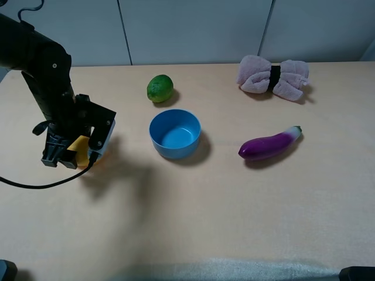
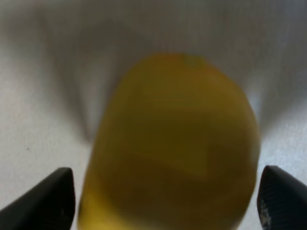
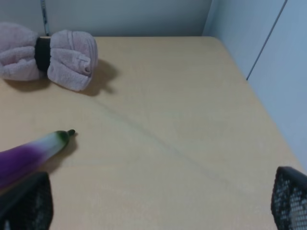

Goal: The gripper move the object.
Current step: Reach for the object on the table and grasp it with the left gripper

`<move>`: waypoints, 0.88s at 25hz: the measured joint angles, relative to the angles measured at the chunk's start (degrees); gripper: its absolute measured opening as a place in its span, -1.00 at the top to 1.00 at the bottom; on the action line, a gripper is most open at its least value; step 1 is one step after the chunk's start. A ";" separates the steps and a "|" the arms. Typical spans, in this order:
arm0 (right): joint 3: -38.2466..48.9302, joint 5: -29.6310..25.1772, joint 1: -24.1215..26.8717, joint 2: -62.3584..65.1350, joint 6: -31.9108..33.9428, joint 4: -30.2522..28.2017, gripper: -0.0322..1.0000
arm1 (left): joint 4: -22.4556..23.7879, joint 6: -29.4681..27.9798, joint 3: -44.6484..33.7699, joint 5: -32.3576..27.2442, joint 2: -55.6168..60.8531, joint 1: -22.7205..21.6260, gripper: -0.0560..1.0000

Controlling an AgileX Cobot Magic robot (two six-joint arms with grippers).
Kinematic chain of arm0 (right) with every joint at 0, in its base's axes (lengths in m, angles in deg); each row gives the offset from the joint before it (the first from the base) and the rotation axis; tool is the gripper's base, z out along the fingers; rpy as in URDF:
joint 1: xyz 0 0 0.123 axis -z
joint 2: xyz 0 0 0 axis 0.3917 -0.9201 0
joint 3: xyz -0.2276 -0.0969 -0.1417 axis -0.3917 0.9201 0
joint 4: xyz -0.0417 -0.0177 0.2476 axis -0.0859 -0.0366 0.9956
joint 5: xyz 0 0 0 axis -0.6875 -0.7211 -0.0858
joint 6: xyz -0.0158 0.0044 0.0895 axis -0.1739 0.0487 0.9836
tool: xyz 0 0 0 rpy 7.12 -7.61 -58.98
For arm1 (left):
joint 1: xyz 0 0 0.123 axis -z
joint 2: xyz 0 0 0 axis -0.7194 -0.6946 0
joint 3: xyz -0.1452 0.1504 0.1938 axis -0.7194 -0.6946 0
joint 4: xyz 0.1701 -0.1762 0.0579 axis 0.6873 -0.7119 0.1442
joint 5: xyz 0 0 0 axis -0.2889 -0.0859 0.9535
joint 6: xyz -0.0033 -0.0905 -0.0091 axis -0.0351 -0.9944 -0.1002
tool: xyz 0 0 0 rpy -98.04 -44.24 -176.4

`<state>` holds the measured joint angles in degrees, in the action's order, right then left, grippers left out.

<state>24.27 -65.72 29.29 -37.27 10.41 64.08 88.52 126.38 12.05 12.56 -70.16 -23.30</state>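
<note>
The yellow-orange oval object [image 1: 78, 143] lies on the table at the left, mostly covered by my left gripper [image 1: 70, 151]. In the left wrist view the object [image 2: 172, 143] fills the space between the two black fingertips [image 2: 53, 196], with a thin gap showing on each side. My left gripper [image 2: 168, 199] is open around it, low over the table. My right gripper [image 3: 160, 206] is open and empty, with only its fingertips showing, high above the table.
A blue bowl [image 1: 174, 133] stands right of the left gripper. A green lime [image 1: 159, 88] lies behind the bowl. A purple eggplant [image 1: 269, 144] [image 3: 29, 153] and a rolled pink towel [image 1: 273, 76] [image 3: 48, 55] lie on the right. A black cable [image 1: 35, 185] trails from the left arm.
</note>
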 joint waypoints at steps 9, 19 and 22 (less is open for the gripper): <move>0.00 0.00 0.00 0.00 0.00 0.00 -0.41 | -0.05 0.76 0.00 0.65 -1.22 0.00 -0.67; 0.00 0.00 0.00 0.00 0.00 0.05 -0.41 | -0.30 0.90 0.13 2.30 -3.10 0.69 -0.67; 0.00 0.00 0.00 0.00 0.00 0.05 -0.41 | -0.30 0.90 0.13 2.39 -3.10 0.69 -0.67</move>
<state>24.27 -65.72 29.29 -37.27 10.41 64.13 88.21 127.28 12.18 14.96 -73.26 -22.61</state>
